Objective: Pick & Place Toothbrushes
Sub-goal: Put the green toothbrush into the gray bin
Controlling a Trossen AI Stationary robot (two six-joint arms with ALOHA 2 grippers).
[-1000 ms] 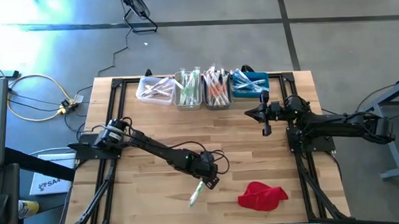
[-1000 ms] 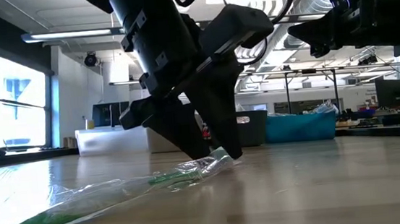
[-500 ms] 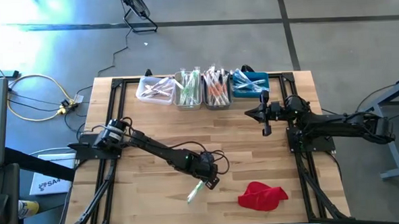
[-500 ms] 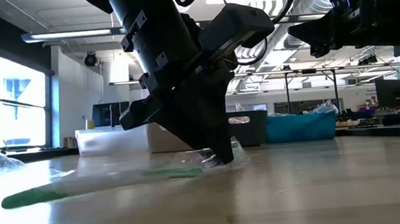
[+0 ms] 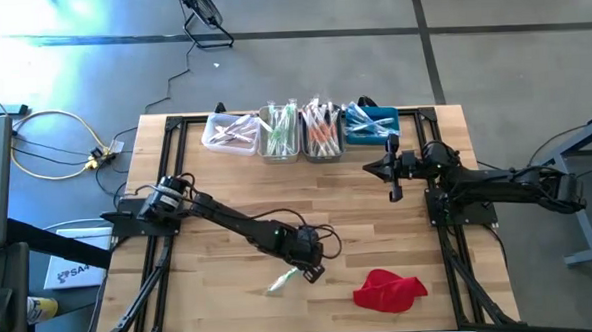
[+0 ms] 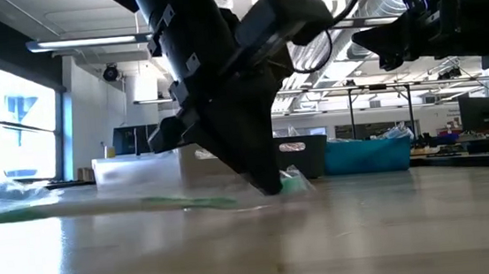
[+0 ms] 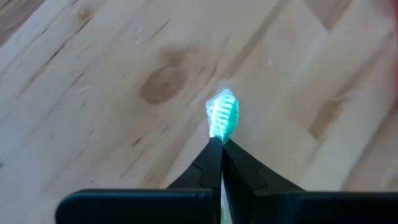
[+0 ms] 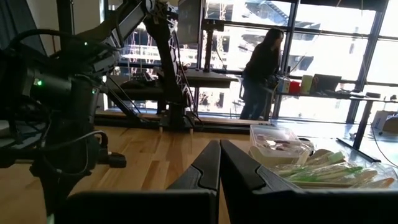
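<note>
The left pincer (image 5: 309,273) is down at the bench (image 5: 217,199) surface, toward six o'clock in the high view, its two fingers pressed together on one end of a green toothbrush (image 5: 282,281) in a clear wrapper. The rest of that toothbrush is held just off the wood, pointing off toward eight o'clock from the fingertips. In the left wrist view the bristled green head (image 7: 222,117) pokes out just past the closed tips. The low view shows the wrapper trailing just above the bench from the pincer (image 6: 271,186).

The right pincer (image 5: 394,192) hangs above the bench at about two o'clock, fingers shut on nothing — well apart from the work.

Along the twelve o'clock edge stand four bins (image 5: 301,132) side by side, each with wrapped toothbrushes inside. A red cloth (image 5: 388,289) lies near five o'clock.

Off the bench at eight o'clock a white label (image 5: 68,273) carries dark letters too small to read. A person (image 8: 259,71) stands at a desk in the room beyond.
</note>
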